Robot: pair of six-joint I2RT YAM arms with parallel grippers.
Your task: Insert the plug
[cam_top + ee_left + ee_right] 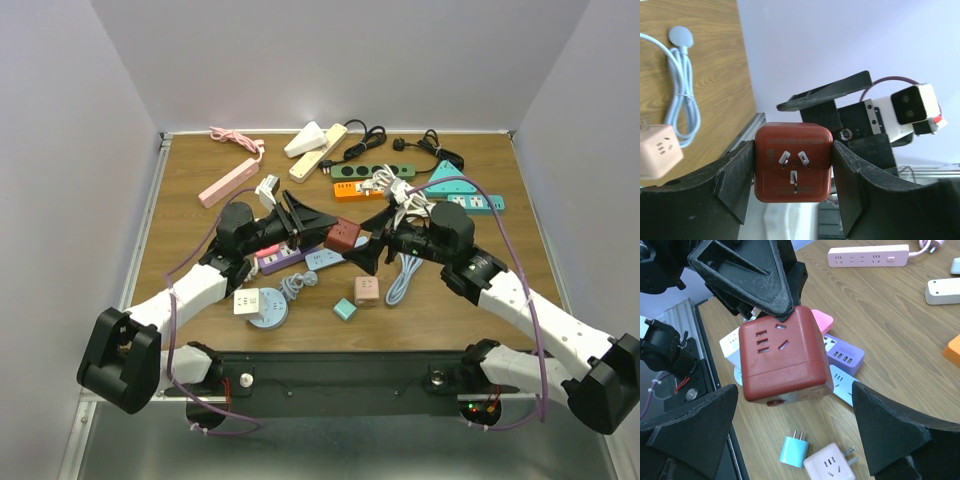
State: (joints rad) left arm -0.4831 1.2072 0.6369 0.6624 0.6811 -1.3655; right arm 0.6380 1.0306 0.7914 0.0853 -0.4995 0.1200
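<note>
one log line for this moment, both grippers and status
left gripper: shut on red cube adapter | right gripper: open, facing the adapter | insertion: not yet done

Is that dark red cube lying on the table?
No, the left gripper holds the red cube up in the air, clear of the table.

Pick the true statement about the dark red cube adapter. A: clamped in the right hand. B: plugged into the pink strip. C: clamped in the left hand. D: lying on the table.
C: the left hand presses the dark red cube adapter from both sides; the right hand stands open.
</note>
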